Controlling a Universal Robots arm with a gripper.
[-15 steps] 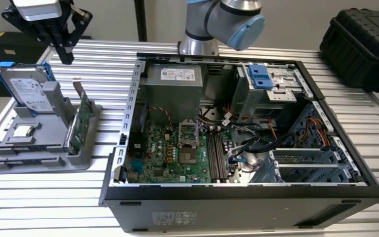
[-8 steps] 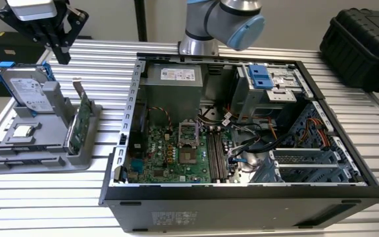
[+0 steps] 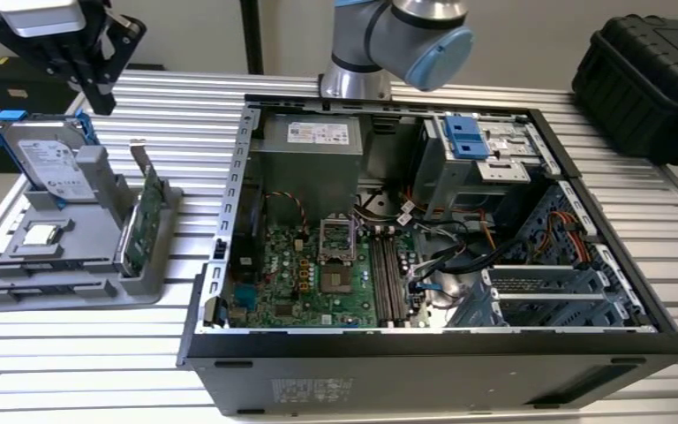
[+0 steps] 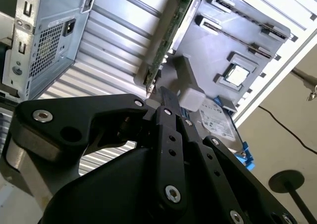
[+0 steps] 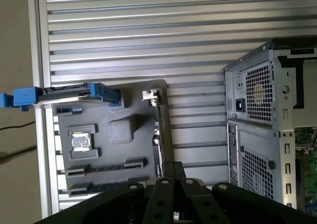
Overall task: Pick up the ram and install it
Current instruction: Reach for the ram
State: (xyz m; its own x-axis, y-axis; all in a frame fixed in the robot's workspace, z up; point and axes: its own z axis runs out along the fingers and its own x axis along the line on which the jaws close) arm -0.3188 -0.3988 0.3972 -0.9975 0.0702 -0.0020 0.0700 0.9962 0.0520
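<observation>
My gripper [image 3: 101,104] hangs high over the grey parts holder [image 3: 74,265] at the exterior view's left, its black fingers pressed together with nothing seen between them. In both wrist views the fingertips [image 4: 166,94] [image 5: 173,168] point down at the holder. The ram [image 5: 106,168] looks like a thin dark strip standing on edge in one of the holder's long slots, well below the gripper and apart from it. The open computer case [image 3: 433,230] lies to the exterior view's right, with its motherboard's memory slots [image 3: 387,278] facing up.
The holder also carries a silver hard drive in a blue frame [image 3: 50,163], a green card with a metal bracket [image 3: 145,216] and a small square chip [image 3: 39,235]. A black hard case [image 3: 657,79] sits at the back right. The arm's base [image 3: 357,79] stands behind the computer.
</observation>
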